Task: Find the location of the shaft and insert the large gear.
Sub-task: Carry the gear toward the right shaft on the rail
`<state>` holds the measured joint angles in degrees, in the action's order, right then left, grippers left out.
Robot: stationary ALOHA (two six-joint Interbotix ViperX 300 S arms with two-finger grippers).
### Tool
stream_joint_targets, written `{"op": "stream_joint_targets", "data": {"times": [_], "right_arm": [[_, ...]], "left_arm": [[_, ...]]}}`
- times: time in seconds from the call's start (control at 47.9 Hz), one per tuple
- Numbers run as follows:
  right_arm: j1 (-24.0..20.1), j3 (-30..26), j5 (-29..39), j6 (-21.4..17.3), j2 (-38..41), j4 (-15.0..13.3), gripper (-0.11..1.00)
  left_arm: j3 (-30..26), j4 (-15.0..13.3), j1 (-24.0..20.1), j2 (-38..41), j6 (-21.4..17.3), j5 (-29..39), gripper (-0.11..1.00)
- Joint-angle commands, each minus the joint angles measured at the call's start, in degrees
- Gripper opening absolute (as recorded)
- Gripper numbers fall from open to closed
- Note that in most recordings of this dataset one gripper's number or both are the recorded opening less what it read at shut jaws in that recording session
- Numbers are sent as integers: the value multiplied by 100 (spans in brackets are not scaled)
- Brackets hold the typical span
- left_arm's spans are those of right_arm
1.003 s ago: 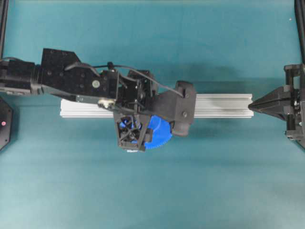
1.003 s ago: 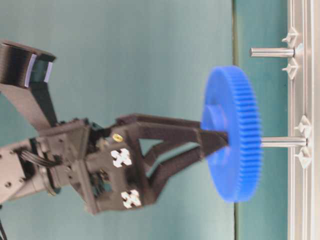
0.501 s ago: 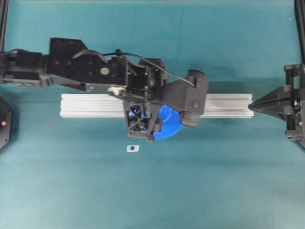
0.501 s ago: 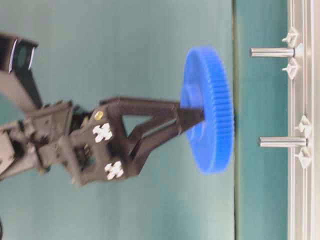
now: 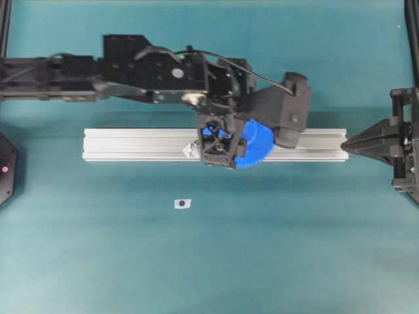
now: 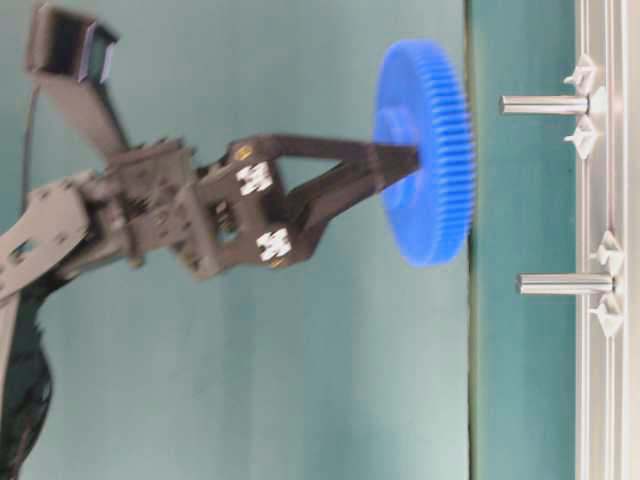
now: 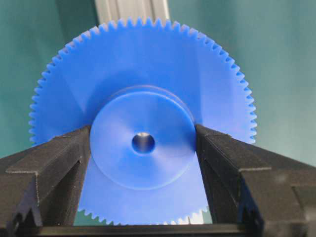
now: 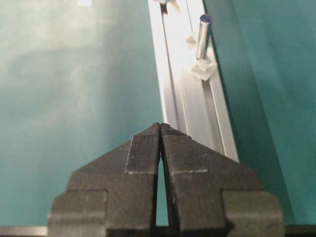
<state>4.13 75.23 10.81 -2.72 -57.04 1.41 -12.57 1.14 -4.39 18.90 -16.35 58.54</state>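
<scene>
The large gear (image 5: 256, 148) is a bright blue toothed disc, held by its raised hub in my left gripper (image 5: 220, 145). Black fingers (image 7: 64, 158) press both sides of the hub (image 7: 143, 163). The gear (image 6: 425, 150) hangs flat-face toward the rail (image 6: 600, 400), a short gap from the shaft (image 6: 545, 104). Its centre sits off the shaft's line, toward the second peg (image 6: 565, 284). From overhead the shaft is hidden under the gear and gripper. My right gripper (image 5: 346, 145) is shut with nothing in it, at the rail's right end. From there the shaft (image 8: 201, 39) stands between two clear brackets.
The aluminium rail (image 5: 131, 144) lies across the teal table. A small white tag with a dark dot (image 5: 182, 203) lies in front of it. A black block (image 5: 5, 170) sits at the left edge. Dark frame posts stand at the far corners.
My left gripper has carried the gear rightward and back, from in front of the rail to above it, away from the second peg and toward the shaft. The white tag is uncovered. The right gripper stayed still.
</scene>
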Motion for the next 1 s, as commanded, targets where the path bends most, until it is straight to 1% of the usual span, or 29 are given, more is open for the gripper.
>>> {"op": "stream_joint_targets", "data": {"times": [0.0,0.313,0.585,0.982], "right_arm": [[18,-53,-18,-70,26,0,3],[18,-53,-26,-70,26,9,3],[18,-44,-18,-202,26,0,3],[18,-35,-26,-202,26,0,3]], "left_arm": [[-325,18,-53,9,-62,-18,71],[-650,18,-105,387,-334,-18,71],[-826,18,-158,642,-352,-18,71],[-826,18,-229,800,-360,-88,71]]}}
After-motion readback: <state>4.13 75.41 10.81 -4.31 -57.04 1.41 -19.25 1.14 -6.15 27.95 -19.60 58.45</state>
